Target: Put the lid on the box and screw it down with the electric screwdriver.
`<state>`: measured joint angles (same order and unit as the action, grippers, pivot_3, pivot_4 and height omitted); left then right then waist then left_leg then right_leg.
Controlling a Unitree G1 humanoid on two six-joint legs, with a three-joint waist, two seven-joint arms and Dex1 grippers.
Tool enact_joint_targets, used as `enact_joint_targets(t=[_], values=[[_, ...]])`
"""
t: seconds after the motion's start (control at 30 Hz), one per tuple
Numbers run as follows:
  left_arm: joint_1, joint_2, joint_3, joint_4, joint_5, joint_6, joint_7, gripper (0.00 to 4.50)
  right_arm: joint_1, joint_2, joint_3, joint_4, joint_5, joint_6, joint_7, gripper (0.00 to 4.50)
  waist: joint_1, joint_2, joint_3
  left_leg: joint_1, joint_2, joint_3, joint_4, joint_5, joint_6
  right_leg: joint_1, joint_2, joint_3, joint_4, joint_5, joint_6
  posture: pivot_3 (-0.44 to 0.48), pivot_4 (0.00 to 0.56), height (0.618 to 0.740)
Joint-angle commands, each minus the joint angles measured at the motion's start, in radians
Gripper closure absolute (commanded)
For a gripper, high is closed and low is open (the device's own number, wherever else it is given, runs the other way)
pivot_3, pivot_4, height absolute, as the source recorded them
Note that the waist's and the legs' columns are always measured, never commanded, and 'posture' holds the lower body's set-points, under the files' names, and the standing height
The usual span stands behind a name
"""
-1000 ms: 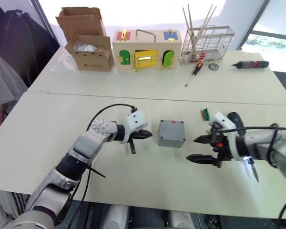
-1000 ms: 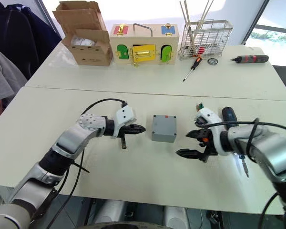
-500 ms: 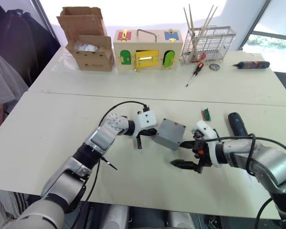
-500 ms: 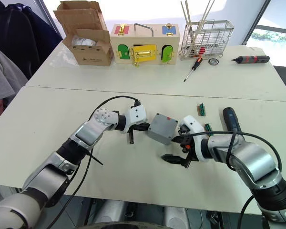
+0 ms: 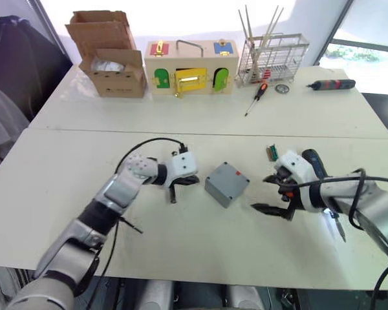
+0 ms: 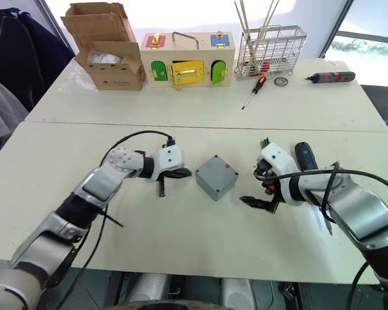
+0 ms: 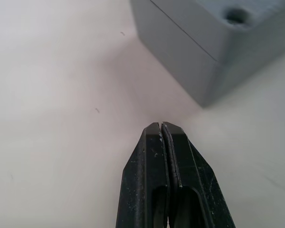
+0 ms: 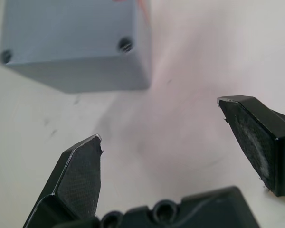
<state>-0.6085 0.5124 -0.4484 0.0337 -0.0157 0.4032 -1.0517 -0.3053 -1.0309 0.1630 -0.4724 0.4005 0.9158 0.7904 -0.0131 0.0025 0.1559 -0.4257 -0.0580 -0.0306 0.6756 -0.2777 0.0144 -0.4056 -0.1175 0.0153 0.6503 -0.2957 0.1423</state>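
Left claw has its fingers pressed together, holding nothing, tips pointing at the box from just left of it, at mid-frame, not touching. Right claw is spread wide & empty, right of the box w/ a gap of bare table between.

The box sits turned at an angle near frame centre, red mark on its upper right side. The lid looks already seated: the left wrist view shows a seam line round the top, and the right wrist view shows a flat grey face w/ corner holes. Can't tell if screws are in the holes.

The electric screwdriver lies on the table behind the right forearm, right of centre, not picked up.

Judgement: lid-on step done; driver pickup & screwing all still to do. Small green part lies near the driver's upper left
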Motion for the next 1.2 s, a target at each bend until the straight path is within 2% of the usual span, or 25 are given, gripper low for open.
enact_joint_targets(t=[0.03, 0.17, 0.33, 0.7, 0.93, 1.07, 1.2], values=[[0.035, 0.013, -0.009, -0.116, -0.032, 0.064, -0.042, 4.50, -0.032, 0.009, 0.059, 0.027, -0.079, -0.124, 0.042, 0.02, 0.005, 0.000, 0.000, 0.000, 0.000, 0.000, 0.000, 0.000, 0.000, 0.000, 0.000, 0.000, 0.000, 0.000, 0.000, 0.000, 0.150, 0.739], [0.046, -0.045, -0.014, -0.139, -0.035, 0.109, -0.006, 4.50, -0.075, 0.047, 0.110, 0.053, -0.104, -0.168, 0.092, 0.02, 0.014, 0.000, 0.000, -0.001, -0.001, 0.000, 0.003, 0.000, 0.000, 0.002, -0.001, 0.000, 0.000, 0.000, 0.000, 0.000, 0.150, 0.739], [0.023, -0.129, -0.022, -0.071, 0.017, 0.089, 0.079, 4.50, -0.070, 0.057, 0.115, 0.016, -0.076, -0.153, 0.154, 0.02, 0.026, 0.000, 0.000, -0.001, -0.002, 0.000, 0.005, -0.001, 0.001, 0.003, -0.001, 0.001, 0.000, 0.000, 0.000, 0.000, 0.150, 0.739], [-0.001, -0.164, 0.001, 0.007, 0.032, 0.019, 0.117, 4.50, -0.023, 0.061, 0.094, -0.064, -0.072, -0.066, 0.156, 0.02, 0.026, 0.000, 0.000, -0.001, -0.002, 0.000, 0.005, -0.001, 0.001, 0.002, -0.001, 0.001, 0.000, 0.000, 0.000, 0.000, 0.150, 0.739], [-0.020, -0.185, 0.003, 0.041, 0.029, 0.001, 0.124, 4.50, -0.014, 0.045, 0.081, -0.051, -0.090, -0.074, 0.156, 0.02, 0.026, 0.000, 0.000, -0.001, -0.002, 0.000, 0.005, -0.001, 0.001, 0.002, -0.001, 0.001, 0.000, 0.000, 0.000, 0.000, 0.150, 0.739], [-0.011, -0.167, 0.007, 0.010, 0.026, 0.013, 0.117, 4.50, -0.007, 0.008, 0.001, -0.039, -0.071, -0.052, 0.154, 0.02, 0.027, 0.000, 0.000, -0.001, -0.002, 0.000, 0.005, -0.001, 0.001, 0.002, -0.001, 0.001, 0.000, 0.000, 0.000, 0.000, 0.150, 0.739], [-0.014, -0.052, 0.064, -0.069, 0.005, 0.054, 0.062, 4.50, -0.016, -0.079, -0.237, 0.046, 0.008, -0.020, 0.211, 0.02, 0.025, 0.000, 0.000, -0.001, -0.002, 0.000, 0.005, -0.001, 0.001, 0.002, -0.002, 0.001, -0.001, 0.000, 0.000, 0.000, 0.150, 0.739]])
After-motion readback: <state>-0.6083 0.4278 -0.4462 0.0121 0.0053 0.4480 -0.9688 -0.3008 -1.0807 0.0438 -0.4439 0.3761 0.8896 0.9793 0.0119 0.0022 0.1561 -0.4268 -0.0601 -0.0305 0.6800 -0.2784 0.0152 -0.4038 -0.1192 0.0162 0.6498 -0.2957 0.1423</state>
